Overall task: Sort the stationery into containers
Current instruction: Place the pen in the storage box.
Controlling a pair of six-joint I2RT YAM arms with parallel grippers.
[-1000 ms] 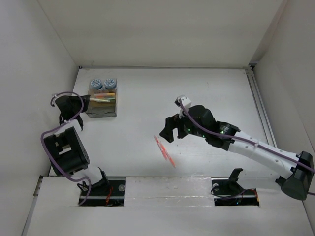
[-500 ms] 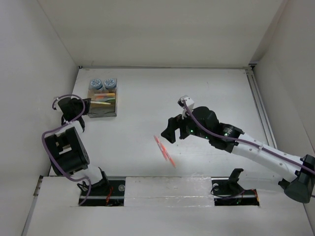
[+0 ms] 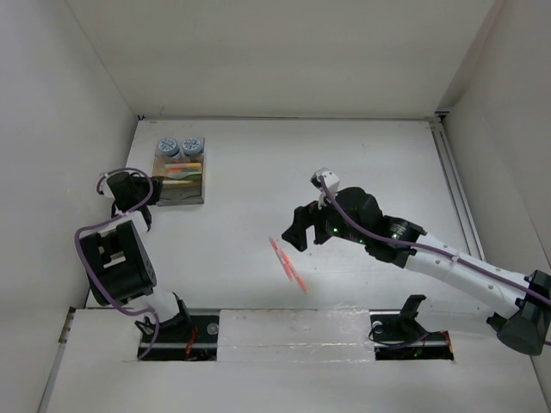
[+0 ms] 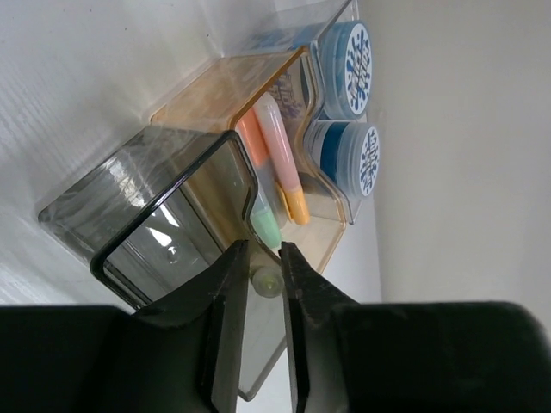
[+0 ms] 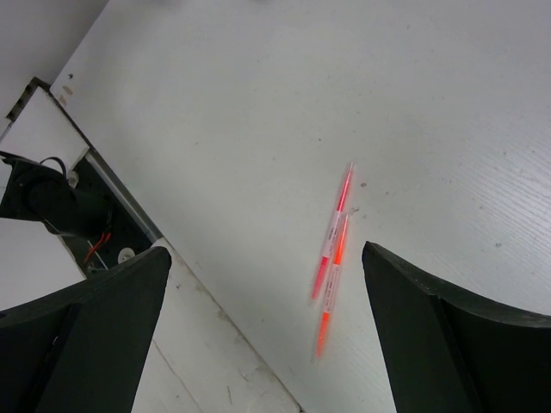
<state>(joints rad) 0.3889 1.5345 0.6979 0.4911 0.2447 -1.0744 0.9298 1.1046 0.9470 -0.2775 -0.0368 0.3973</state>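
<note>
The organiser tray (image 3: pixel 179 191) stands at the far left; the left wrist view shows it as see-through plastic with smoky, amber (image 4: pixel 219 82) and clear sections. Two blue-and-white cylinders (image 3: pixel 179 146) fill its far section. Orange (image 4: pixel 250 138) and pink (image 4: pixel 280 151) highlighters lie in the amber section. My left gripper (image 3: pixel 151 188) (image 4: pixel 265 251) is at the tray's near-left edge. Its jaws are nearly together around the round end of a pale green highlighter (image 4: pixel 266 281) that reaches into the tray. My right gripper (image 3: pixel 296 232) (image 5: pixel 265 258) is wide open, above two pens on the table: pink-red (image 5: pixel 330 249) and orange (image 5: pixel 331 297).
White walls enclose the table on the left, the far side and the right. A metal rail (image 3: pixel 456 194) runs along the right edge. The arm bases and the front lip (image 3: pixel 284 327) lie just near of the two pens (image 3: pixel 288 265).
My right gripper has moved slightly nearer and rightward, staying open over the two pens. My left gripper has shifted a little at the tray, and the pale highlighter now shows less outside it.
</note>
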